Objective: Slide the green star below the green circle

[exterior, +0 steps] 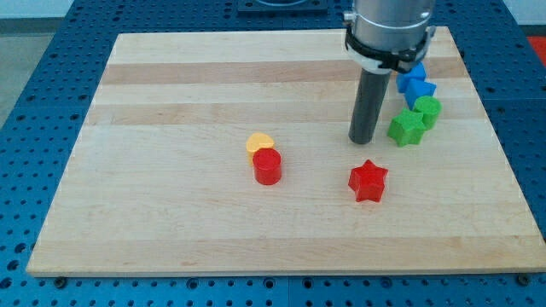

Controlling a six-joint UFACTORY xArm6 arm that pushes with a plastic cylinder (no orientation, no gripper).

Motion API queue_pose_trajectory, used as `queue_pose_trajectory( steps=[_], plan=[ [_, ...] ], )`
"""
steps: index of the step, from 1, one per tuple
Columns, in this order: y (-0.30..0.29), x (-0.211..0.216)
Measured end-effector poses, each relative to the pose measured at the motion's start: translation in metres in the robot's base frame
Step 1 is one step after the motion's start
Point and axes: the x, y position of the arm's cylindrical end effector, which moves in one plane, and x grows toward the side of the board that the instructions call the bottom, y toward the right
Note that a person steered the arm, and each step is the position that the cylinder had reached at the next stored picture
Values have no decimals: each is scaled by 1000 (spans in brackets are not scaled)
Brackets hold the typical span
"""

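No text, label, brand, number or sign can be read anywhere in the camera view. The blocks and the wooden board (171,213) carry plain surfaces.

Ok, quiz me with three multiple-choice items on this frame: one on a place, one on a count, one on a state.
1. Where is my tip relative to the green star?
A. Just to the star's left in the view
B. At the view's right of it
C. Resting on top of it

2. How many red blocks are on the board?
A. One
B. Two
C. Three

3. How does the green star stand to the green circle?
A. Far apart, across the board
B. Stacked on it
C. Close beside it, at its lower left in the view

Answers: 1 A, the rod's end sits just left of the star. 2 B, a red cylinder and a red star. 3 C, the two green blocks sit together near the view's right edge.
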Motion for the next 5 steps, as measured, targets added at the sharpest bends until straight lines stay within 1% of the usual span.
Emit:
queue_pose_trajectory(
  steps=[1,2,4,5],
  plan=[
    [9,-29],
    [25,-32],
    [55,25],
    [50,27]
  ],
)
